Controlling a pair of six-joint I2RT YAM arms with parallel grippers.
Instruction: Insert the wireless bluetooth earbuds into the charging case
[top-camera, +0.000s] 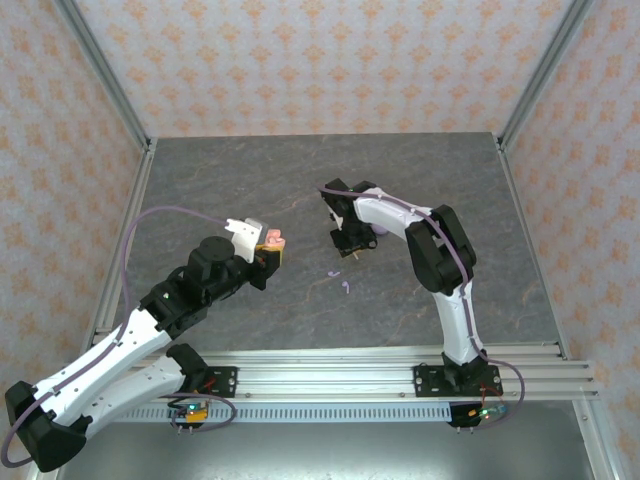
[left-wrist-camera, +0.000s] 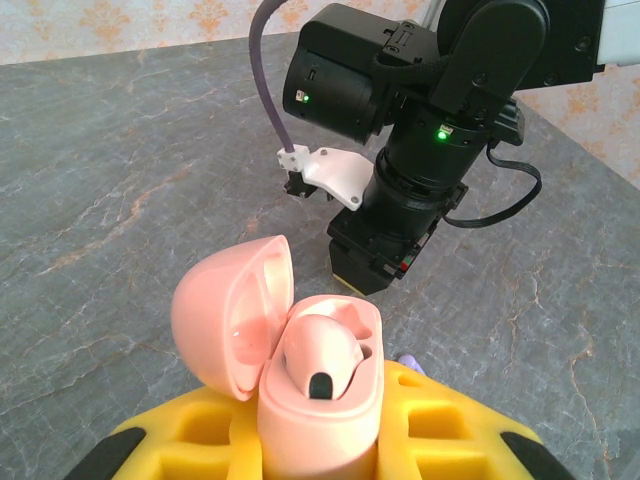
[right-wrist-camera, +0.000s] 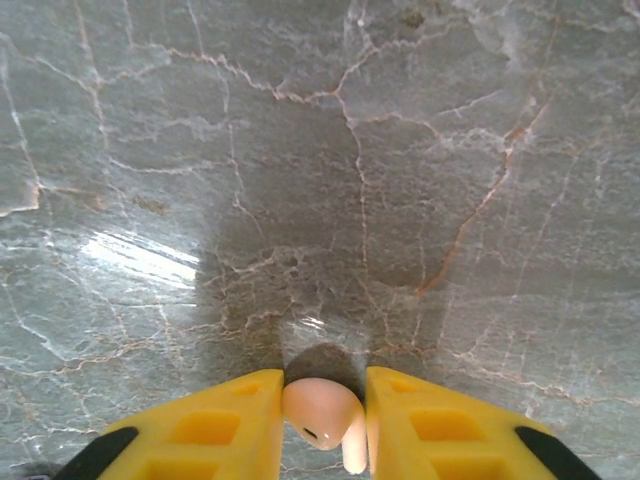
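Your right gripper (top-camera: 352, 243) pinches 1 pale pink plastic earbud (right-wrist-camera: 318, 408) between its yellow fingers (right-wrist-camera: 215, 425), over the grey marble table (right-wrist-camera: 320, 150). Far left of it, your left gripper (top-camera: 268, 250) clamps the open pink round charging case (left-wrist-camera: 320, 410), a second pink earbud (left-wrist-camera: 318, 352) seated inside.

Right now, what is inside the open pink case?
One pale pink earbud sits in the pink case; the slot beside it is mostly hidden behind that earbud.

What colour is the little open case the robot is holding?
Pale pink all over. The case shows best in the left wrist view.
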